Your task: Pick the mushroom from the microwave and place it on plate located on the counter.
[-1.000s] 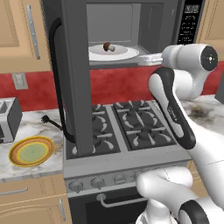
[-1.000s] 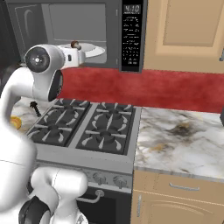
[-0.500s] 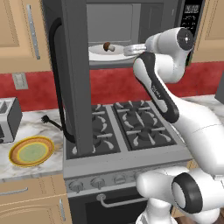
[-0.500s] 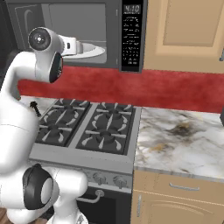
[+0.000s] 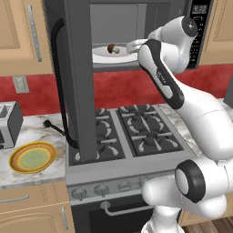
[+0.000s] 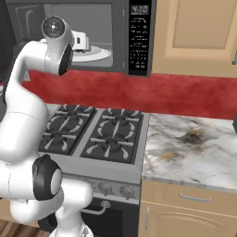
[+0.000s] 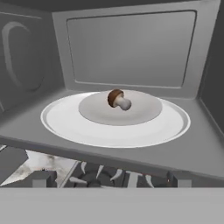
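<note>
Mushroom (image 7: 118,99) brown cap, pale stem; white plate (image 7: 65,127); yellow-orange plate (image 5: 32,157), green centre

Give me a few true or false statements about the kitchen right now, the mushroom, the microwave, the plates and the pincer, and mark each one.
1. The mushroom lies on the white plate inside the microwave. True.
2. The microwave door is shut. False: it stands wide open.
3. The pincer is clamped on the mushroom. False: it is open at the microwave's mouth, short of the mushroom.
4. The yellow plate sits on the counter left of the stove. True.
5. The yellow plate holds a mushroom. False: nothing lies on it.
</note>
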### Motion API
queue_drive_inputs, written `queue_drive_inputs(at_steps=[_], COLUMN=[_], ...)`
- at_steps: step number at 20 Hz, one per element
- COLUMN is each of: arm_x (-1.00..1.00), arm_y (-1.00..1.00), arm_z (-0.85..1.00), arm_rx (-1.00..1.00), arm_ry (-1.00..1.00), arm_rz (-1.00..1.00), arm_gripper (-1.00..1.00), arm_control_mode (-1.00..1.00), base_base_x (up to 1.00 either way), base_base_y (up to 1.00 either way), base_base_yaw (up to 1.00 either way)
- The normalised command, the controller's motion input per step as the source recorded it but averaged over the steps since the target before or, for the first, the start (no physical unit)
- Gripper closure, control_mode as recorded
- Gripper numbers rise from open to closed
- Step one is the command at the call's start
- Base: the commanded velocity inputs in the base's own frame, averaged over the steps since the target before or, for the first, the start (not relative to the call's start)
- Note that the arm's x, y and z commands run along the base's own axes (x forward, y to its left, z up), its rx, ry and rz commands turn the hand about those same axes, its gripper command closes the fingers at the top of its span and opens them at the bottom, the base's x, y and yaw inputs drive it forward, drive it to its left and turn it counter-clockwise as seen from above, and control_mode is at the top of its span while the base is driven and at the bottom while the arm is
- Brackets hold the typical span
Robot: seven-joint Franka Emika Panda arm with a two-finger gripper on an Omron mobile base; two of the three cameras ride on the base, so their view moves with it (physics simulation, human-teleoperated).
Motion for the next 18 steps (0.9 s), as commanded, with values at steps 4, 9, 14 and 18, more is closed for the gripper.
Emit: queue_drive_inputs(at_steps=[4,9,14,18], arm_x=[0.0,0.24,0.33,0.35], arm_y=[0.06,0.1,0.07,-0.03], arm_z=[-0.17,-0.24,-0.04,0.0], arm_rx=[0.0,0.0,0.0,0.01], arm_ry=[0.0,0.0,0.05,0.11], arm_rz=[0.08,0.04,0.0,0.09], arm_gripper=[-1.0,-1.0,-1.0,-1.0], arm_control_mode=[-1.0,-1.0,-1.0,-1.0], base_base_x=[0.0,0.0,0.0,0.0], base_base_y=[0.0,0.0,0.0,0.0], base_base_yaw=[0.0,0.0,0.0,0.0])
